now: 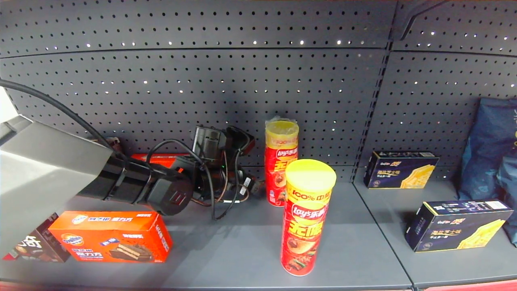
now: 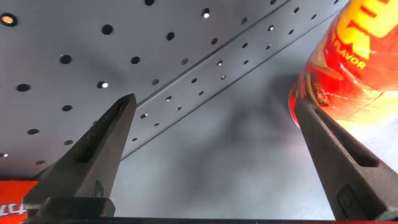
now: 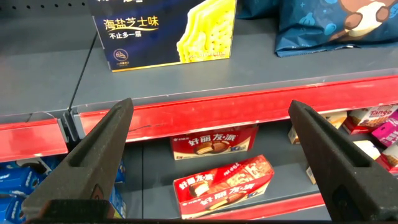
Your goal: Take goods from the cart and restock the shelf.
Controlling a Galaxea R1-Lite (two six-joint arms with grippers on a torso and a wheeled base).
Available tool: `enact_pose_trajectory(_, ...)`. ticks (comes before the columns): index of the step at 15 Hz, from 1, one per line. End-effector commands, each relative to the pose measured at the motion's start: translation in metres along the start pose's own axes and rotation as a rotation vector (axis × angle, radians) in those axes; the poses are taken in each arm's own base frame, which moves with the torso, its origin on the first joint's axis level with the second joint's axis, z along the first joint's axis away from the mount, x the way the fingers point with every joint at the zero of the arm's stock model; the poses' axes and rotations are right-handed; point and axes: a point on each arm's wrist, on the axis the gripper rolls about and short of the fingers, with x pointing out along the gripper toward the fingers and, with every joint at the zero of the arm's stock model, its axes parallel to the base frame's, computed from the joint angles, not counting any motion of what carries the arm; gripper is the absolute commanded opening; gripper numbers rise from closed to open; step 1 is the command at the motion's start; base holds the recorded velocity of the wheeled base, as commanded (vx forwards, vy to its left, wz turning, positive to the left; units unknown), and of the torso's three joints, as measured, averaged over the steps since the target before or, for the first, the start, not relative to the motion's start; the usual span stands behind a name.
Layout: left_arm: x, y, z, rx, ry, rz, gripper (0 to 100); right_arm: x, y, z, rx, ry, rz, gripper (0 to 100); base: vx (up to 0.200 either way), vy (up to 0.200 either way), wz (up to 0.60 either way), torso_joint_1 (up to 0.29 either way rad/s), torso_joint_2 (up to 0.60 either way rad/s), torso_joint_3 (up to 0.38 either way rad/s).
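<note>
Rear chip can (image 1: 281, 161) beside released left tool (image 2: 214, 99), arm (image 1: 133, 184) stretched level over shelf (image 1: 226, 250)

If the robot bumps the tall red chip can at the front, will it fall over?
Probably yes. The front can stands upright, tall and narrow, on the smooth shelf, so a push high up would likely tip it. Being round, it could then roll away.

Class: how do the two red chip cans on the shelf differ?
The rear can stands by the pegboard beside the left gripper; the front can stands near the shelf edge, alone. The rear can's lid has crinkled film; the front can's looks smooth. Both are upright, red, yellow-lidded.
</note>
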Motion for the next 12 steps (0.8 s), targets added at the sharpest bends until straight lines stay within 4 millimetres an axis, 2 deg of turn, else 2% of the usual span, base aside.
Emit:
enact_pose_trajectory(1, 0.0028, -0.0012, -0.0024, 0.001, 0.008, -0.003, 100, 0.0001, 0.0, 0.0, 0.0, 0.002, 0.0, 100, 0.0, 0.0, 0.0, 0.0, 0.0, 0.0)
enact_pose_trajectory(12, 0.0061, -0.0084, 0.0009, 0.009, -0.004, -0.018, 100, 0.0001, 0.0, 0.0, 0.0, 0.002, 0.0, 100, 0.0, 0.0, 0.0, 0.0, 0.0, 0.0)
